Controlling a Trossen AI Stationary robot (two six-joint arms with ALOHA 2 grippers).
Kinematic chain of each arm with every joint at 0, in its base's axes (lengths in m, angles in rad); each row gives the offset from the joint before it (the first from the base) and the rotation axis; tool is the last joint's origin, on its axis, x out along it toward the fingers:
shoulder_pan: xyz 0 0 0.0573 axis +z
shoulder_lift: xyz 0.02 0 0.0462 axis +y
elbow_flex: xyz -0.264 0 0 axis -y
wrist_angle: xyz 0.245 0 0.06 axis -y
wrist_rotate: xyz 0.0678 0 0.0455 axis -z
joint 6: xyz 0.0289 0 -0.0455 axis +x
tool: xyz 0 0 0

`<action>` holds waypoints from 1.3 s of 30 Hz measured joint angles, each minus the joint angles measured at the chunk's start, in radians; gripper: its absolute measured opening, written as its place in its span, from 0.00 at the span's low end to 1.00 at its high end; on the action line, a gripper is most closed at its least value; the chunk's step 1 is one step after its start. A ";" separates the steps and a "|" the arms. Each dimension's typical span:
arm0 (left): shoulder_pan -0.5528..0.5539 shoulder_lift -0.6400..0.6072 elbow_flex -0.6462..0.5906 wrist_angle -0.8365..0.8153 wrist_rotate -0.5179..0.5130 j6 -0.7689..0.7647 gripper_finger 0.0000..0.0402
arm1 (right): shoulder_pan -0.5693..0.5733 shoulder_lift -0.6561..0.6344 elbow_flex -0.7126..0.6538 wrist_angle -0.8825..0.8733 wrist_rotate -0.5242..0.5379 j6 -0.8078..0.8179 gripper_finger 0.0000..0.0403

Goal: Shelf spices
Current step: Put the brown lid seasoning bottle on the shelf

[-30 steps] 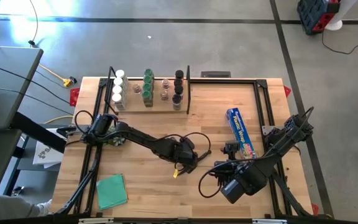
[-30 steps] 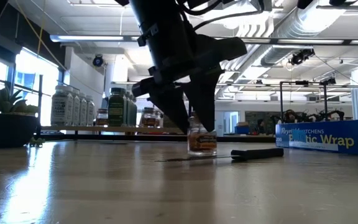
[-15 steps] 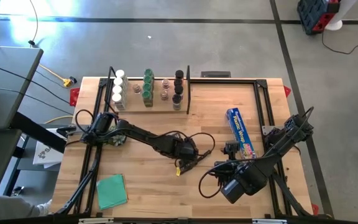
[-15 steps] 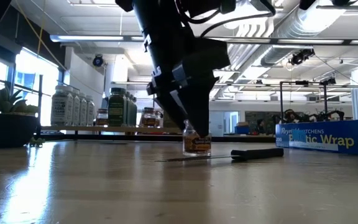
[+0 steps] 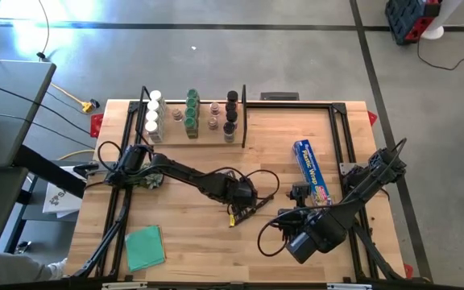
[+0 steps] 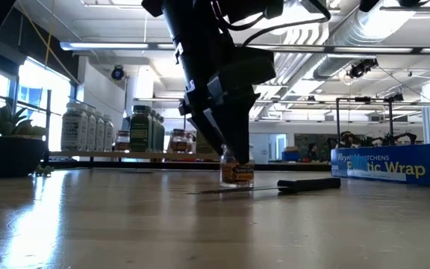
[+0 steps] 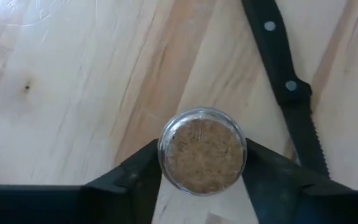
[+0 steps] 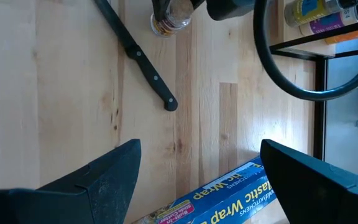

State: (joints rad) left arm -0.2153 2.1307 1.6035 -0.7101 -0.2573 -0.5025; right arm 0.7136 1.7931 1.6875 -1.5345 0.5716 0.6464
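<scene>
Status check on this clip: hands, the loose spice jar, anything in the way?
Left hand shut on spice jar, jar upright on the table. Right hand open, idle near wrap box. Knife lies beside the jar.

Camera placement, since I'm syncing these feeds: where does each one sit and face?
High: overhead, looking down; both arms, shelf.
Low: tabletop level, facing the room; left gripper around the spice jar.
Left wrist: looks down on that jar between its fingers.
Right wrist: right gripper open, over the wrap box.
Low and both wrist views share the jar and knife.
</scene>
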 joint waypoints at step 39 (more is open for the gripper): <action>0.220 -0.918 -0.623 -0.345 -0.219 0.092 0.40 | 0.032 0.000 0.000 0.094 -0.025 0.030 0.81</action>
State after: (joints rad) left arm 0.0046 1.2128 0.9806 -1.0547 -0.4762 -0.4108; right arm 0.7458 1.7931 1.6875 -1.4407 0.5469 0.6763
